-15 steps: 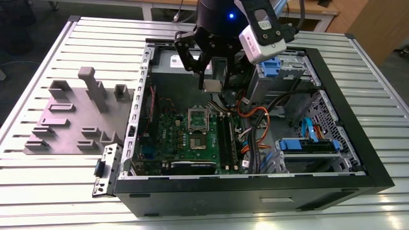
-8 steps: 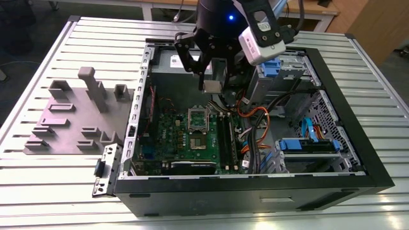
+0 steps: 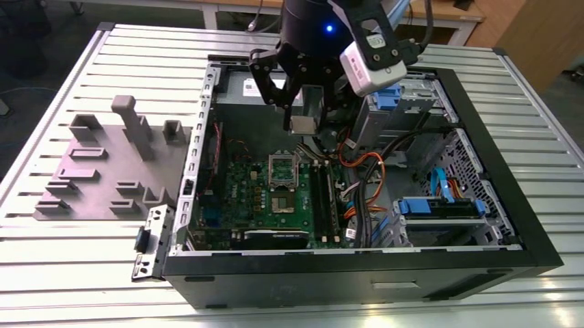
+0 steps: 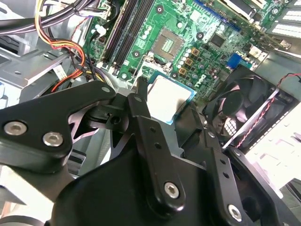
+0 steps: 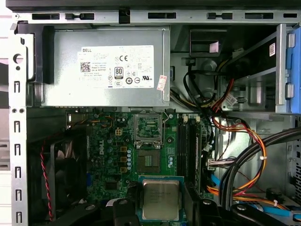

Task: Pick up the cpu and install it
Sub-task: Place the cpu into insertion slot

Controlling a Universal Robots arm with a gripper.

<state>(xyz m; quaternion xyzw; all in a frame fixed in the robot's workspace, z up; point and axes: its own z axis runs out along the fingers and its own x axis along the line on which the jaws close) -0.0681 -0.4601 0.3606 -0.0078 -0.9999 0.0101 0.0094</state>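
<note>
Cpu (image 5: 161, 199): being clamped by its edges in gripper (image 3: 302, 117), hanging clear of motherboard socket (image 5: 149, 161); likely needing levelling and squaring to socket.

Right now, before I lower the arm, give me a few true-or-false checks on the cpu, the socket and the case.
1. The gripper is shut on the cpu. True.
2. The cpu is seated in the socket. False: the socket is bare and the cpu hangs above it.
3. The grey fixture plate lies inside the case. False: it lies on the table outside the case, at the exterior view's left.
4. Orange cables run inside the case. True.
</note>
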